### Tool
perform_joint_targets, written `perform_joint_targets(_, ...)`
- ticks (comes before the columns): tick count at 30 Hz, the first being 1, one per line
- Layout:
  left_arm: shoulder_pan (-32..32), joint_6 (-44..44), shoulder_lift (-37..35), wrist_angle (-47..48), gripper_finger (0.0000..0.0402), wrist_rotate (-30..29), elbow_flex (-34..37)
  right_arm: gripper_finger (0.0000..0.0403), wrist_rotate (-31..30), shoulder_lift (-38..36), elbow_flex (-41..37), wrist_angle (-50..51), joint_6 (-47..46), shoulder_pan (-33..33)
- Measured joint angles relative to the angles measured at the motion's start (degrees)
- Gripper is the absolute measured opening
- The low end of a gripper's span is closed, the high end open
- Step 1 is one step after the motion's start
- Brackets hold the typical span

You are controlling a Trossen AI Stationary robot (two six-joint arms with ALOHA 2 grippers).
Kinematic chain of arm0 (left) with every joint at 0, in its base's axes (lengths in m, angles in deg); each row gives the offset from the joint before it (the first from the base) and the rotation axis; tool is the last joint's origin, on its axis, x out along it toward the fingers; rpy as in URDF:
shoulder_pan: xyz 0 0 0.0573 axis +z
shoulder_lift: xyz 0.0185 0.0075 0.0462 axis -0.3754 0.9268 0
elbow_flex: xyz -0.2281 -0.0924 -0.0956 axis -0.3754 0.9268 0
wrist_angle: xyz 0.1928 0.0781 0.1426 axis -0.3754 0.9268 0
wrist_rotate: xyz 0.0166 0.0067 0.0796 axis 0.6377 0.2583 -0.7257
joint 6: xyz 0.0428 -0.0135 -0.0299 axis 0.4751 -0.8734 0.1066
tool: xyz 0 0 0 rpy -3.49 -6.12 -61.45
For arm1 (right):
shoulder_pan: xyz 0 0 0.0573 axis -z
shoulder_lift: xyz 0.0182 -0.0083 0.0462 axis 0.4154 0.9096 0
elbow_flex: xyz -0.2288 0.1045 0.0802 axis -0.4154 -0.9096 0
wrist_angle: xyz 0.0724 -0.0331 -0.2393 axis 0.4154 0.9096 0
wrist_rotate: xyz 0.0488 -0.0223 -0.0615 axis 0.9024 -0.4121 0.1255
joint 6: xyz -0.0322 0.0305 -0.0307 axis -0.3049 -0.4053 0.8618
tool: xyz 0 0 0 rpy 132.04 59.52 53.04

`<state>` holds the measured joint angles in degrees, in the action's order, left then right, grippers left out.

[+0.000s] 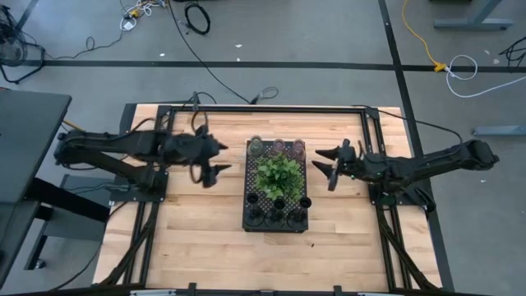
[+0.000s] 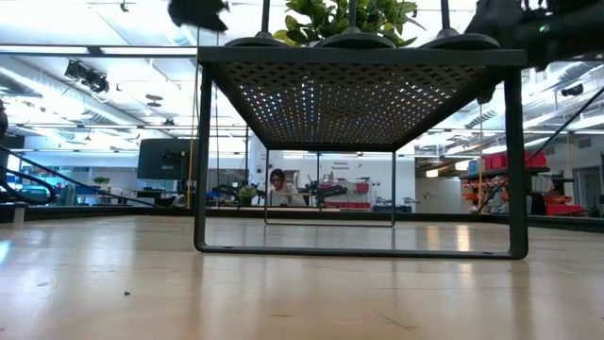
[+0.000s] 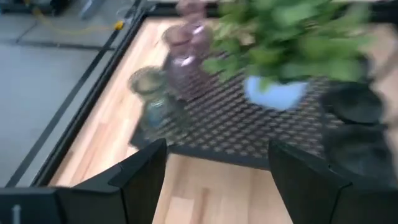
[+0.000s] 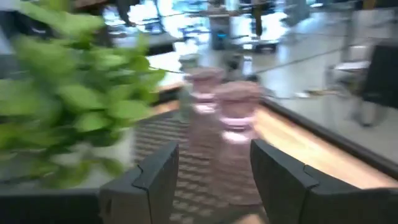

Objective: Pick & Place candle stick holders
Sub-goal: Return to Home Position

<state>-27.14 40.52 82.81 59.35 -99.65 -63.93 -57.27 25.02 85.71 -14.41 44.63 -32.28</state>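
Over the wooden table (image 1: 189, 247), left gripper (image 1: 222, 159) and right gripper (image 1: 320, 162) are spread, empty; each is best drawn straight back off the tray (image 1: 249, 168) ahead.

We've got a light wooden table (image 1: 189, 247) with a black perforated metal shelf (image 1: 250, 177) sitting between the left gripper (image 1: 228, 158) and right gripper (image 1: 316, 161).

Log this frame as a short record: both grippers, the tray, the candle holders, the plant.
left gripper: open, empty, left of the tray
right gripper: open, empty, right of the tray
tray: black, perforated, raised on legs, mid-table
glass holders: three in a row at the tray's top end in the high view, one green, two pink
black holders: grouped at the tray's opposite end
plant: mid-tray, between the two groups
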Motion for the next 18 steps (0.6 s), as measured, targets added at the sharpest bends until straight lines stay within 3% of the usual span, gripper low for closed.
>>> perform_joint_targets(4,-5.85,-0.9,-3.34,1.63,0.0282,-4.48,-0.03,0.0201,5.23,-3.0,0.01,-0.39,-2.17,-3.26)
perform_joint_targets(8,-12.01,-3.72,-5.81,4.06,0.0282,-12.58,1.92,0.0201,8.54,-4.24,-0.04,-0.36,-4.07,-7.3)
perform_joint_targets(12,-17.28,-6.19,-9.71,-0.17,0.0282,-18.18,12.54,0.0201,8.8,-4.46,-0.04,-0.05,-4.34,-11.78)
perform_joint_targets(18,-21.17,-5.71,-16.12,-20.15,0.0282,-19.23,32.81,0.0197,5.98,-4.37,-0.04,-4.05,-4.24,-19.21)
